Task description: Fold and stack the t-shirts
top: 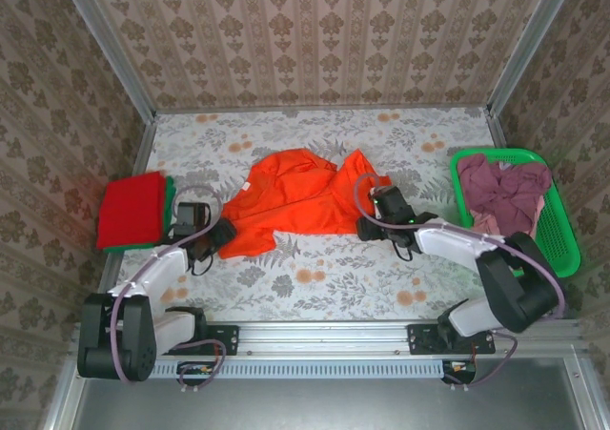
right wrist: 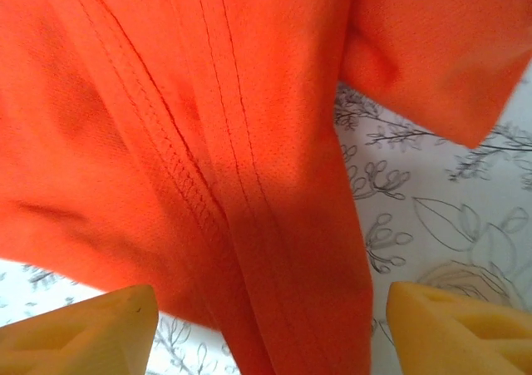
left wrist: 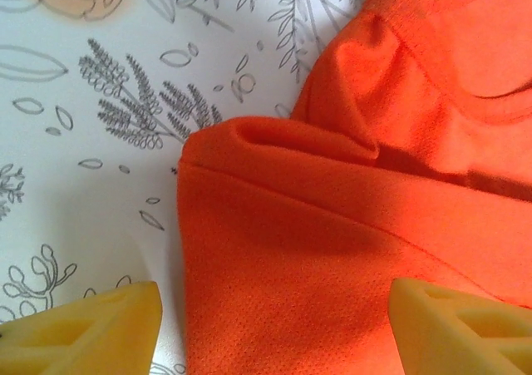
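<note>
- Left end effector [left wrist: 274,340] stands with its yellow fingertips [left wrist: 83,329] spread wide over the lower-left corner of the orange t-shirt [left wrist: 349,250]. One tip is above the bare counter [left wrist: 83,184] and the other above cloth.
- Right end effector [right wrist: 270,335] is likewise spread apart at the shirt's right side. A stitched hem and a band of orange cloth run between its two yellow tips, pinched by neither.
- At the counter's far right, a green mesh basket [top: 564,235] holds a crumpled heap of mauve t-shirts [top: 496,192], with a paler pink fold showing beside them.
- The orange t-shirt lies rumpled and unfolded mid-counter in the top view, with one sleeve flopped out toward the left arm.
- At the left edge, a red t-shirt [top: 132,211] sits folded square on top of a dark green t-shirt [top: 170,199], which shows as a thin border beneath it.
- The counter carries a pale floral print with grey sprigs and orange blooms, and brown patterned walls [top: 315,39] close in three sides.
- The right arm's forearm stretches across the counter between the orange t-shirt and the basket, while the left arm reaches in just beside the folded pile.
</note>
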Controlling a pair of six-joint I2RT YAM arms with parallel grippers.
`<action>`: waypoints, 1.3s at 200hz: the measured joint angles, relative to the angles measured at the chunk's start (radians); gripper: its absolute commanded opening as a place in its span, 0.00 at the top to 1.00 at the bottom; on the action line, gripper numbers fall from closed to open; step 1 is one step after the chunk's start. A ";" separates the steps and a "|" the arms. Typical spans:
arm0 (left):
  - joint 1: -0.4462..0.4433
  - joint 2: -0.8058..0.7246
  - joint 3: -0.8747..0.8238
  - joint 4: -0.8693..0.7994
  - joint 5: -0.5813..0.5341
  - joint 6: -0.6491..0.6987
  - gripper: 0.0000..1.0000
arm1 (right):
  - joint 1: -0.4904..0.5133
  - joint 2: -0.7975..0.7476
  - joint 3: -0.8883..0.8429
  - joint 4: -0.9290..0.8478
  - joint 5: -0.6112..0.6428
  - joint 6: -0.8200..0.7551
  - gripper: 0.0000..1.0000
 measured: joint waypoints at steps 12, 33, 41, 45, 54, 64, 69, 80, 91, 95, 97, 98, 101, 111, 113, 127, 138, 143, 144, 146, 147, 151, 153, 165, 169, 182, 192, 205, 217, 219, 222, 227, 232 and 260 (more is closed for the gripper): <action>0.000 0.005 -0.008 0.002 0.000 -0.009 0.31 | 0.001 0.046 0.026 -0.008 0.011 0.009 0.47; -0.002 0.017 -0.018 0.021 -0.012 -0.023 0.41 | 0.001 0.082 0.045 -0.013 0.036 0.027 0.69; -0.004 0.019 -0.021 0.023 -0.020 -0.027 0.50 | 0.001 0.089 0.046 -0.013 0.044 0.034 0.78; -0.003 0.024 -0.024 0.026 -0.027 -0.036 0.56 | 0.000 0.091 0.046 -0.014 0.049 0.035 0.82; -0.003 0.031 -0.025 0.023 -0.047 -0.036 0.67 | -0.002 0.093 0.046 -0.017 0.059 0.056 0.90; 0.001 0.042 -0.026 0.019 -0.070 -0.044 0.80 | -0.006 0.093 0.046 -0.017 0.066 0.072 0.97; 0.003 0.046 -0.028 0.017 -0.079 -0.045 0.86 | -0.010 0.093 0.046 -0.016 0.068 0.082 0.99; 0.006 0.051 -0.028 0.008 -0.096 -0.047 0.99 | -0.022 0.093 0.046 -0.016 0.071 0.111 1.00; 0.008 0.051 -0.029 0.008 -0.103 -0.048 1.00 | -0.042 0.090 0.042 -0.009 0.071 0.140 1.00; 0.007 0.051 -0.029 0.015 -0.102 -0.046 1.00 | -0.051 0.086 0.037 -0.003 0.066 0.151 1.00; 0.006 0.053 -0.029 0.018 -0.103 -0.048 1.00 | -0.057 0.084 0.034 0.000 0.065 0.161 1.00; 0.006 0.053 -0.029 0.018 -0.103 -0.046 1.00 | -0.061 0.082 0.032 0.001 0.064 0.165 1.00; 0.005 0.056 -0.029 0.022 -0.103 -0.050 1.00 | -0.068 0.079 0.028 0.006 0.060 0.171 1.00; 0.005 0.058 -0.029 0.028 -0.102 -0.049 1.00 | -0.102 0.062 0.005 0.026 0.040 0.205 1.00; 0.004 0.058 -0.029 0.029 -0.102 -0.049 1.00 | -0.105 0.061 0.002 0.027 0.035 0.211 1.00; 0.004 0.059 -0.029 0.033 -0.101 -0.049 1.00 | -0.161 0.046 -0.028 0.060 -0.012 0.264 1.00; 0.004 0.059 -0.029 0.035 -0.101 -0.049 1.00 | -0.206 0.042 -0.053 0.096 -0.059 0.309 0.95; 0.004 0.059 -0.029 0.037 -0.101 -0.049 1.00 | -0.224 0.041 -0.064 0.116 -0.086 0.329 0.94; 0.004 0.059 -0.029 0.037 -0.101 -0.049 1.00 | -0.228 0.040 -0.066 0.119 -0.091 0.335 0.94; 0.004 0.059 -0.029 0.037 -0.101 -0.049 1.00 | -0.235 0.039 -0.070 0.129 -0.101 0.347 0.94; 0.004 0.059 -0.029 0.037 -0.101 -0.049 1.00 | -0.240 0.039 -0.073 0.135 -0.109 0.351 0.94; 0.004 0.059 -0.029 0.037 -0.101 -0.049 1.00 | -0.251 0.037 -0.078 0.149 -0.124 0.367 0.94; 0.004 0.060 -0.029 0.038 -0.101 -0.049 1.00 | -0.261 0.037 -0.083 0.156 -0.134 0.378 0.94; 0.004 0.063 -0.029 0.040 -0.101 -0.049 1.00 | -0.303 0.037 -0.108 0.212 -0.194 0.436 0.89; 0.004 0.063 -0.029 0.040 -0.101 -0.049 1.00 | -0.319 0.037 -0.121 0.236 -0.220 0.459 0.85; 0.004 0.063 -0.029 0.042 -0.100 -0.049 1.00 | -0.346 0.037 -0.149 0.285 -0.265 0.500 0.70; 0.004 0.063 -0.029 0.042 -0.100 -0.049 1.00 | -0.357 0.027 -0.161 0.309 -0.295 0.518 0.58; 0.004 0.063 -0.029 0.044 -0.099 -0.048 1.00 | -0.353 -0.004 -0.161 0.294 -0.303 0.484 0.44; 0.004 0.063 -0.029 0.044 -0.098 -0.047 1.00 | -0.342 -0.041 -0.161 0.259 -0.290 0.428 0.36; 0.004 0.063 -0.029 0.044 -0.098 -0.047 1.00 | -0.337 -0.055 -0.162 0.247 -0.283 0.420 0.35; 0.004 0.063 -0.029 0.044 -0.098 -0.047 1.00 | -0.334 -0.064 -0.162 0.238 -0.275 0.407 0.34; 0.004 0.063 -0.029 0.045 -0.098 -0.047 1.00 | -0.322 -0.094 -0.165 0.217 -0.260 0.378 0.33; 0.004 0.063 -0.029 0.045 -0.098 -0.047 1.00 | -0.312 -0.122 -0.170 0.203 -0.248 0.348 0.32; 0.004 0.063 -0.029 0.045 -0.097 -0.047 1.00 | -0.268 -0.285 -0.252 0.182 -0.206 0.252 0.32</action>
